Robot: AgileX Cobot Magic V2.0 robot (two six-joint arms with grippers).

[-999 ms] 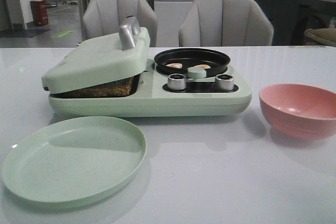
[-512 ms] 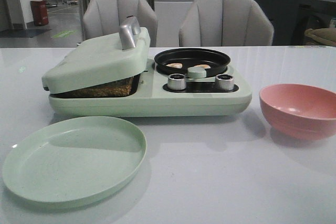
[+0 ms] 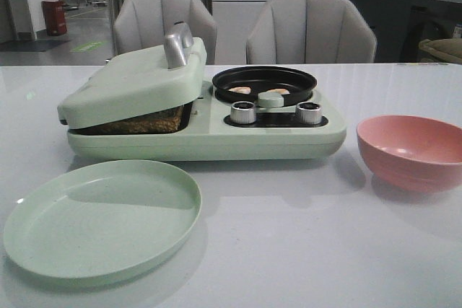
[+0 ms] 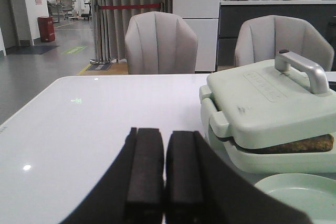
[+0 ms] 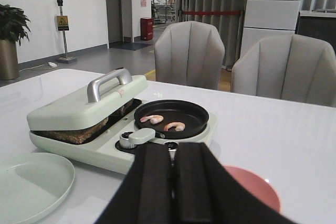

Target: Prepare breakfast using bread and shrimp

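Note:
The bread (image 3: 137,122) lies browned inside the pale green breakfast maker (image 3: 209,135), under its lowered lid (image 3: 130,81) with a silver handle; it also shows in the left wrist view (image 4: 294,145) and the right wrist view (image 5: 68,136). Two shrimp (image 3: 240,90) (image 3: 278,91) lie in the round black pan (image 3: 264,83); the right wrist view shows them too (image 5: 152,119) (image 5: 175,126). My left gripper (image 4: 165,174) is shut and empty, left of the machine. My right gripper (image 5: 173,182) is shut and empty, in front of the knobs. Neither gripper shows in the front view.
An empty pale green plate (image 3: 101,218) lies in front of the machine at the left. An empty pink bowl (image 3: 411,151) stands at the right. Two silver knobs (image 3: 243,112) (image 3: 309,112) face forward. Two grey chairs (image 3: 166,23) (image 3: 310,30) stand behind the white table.

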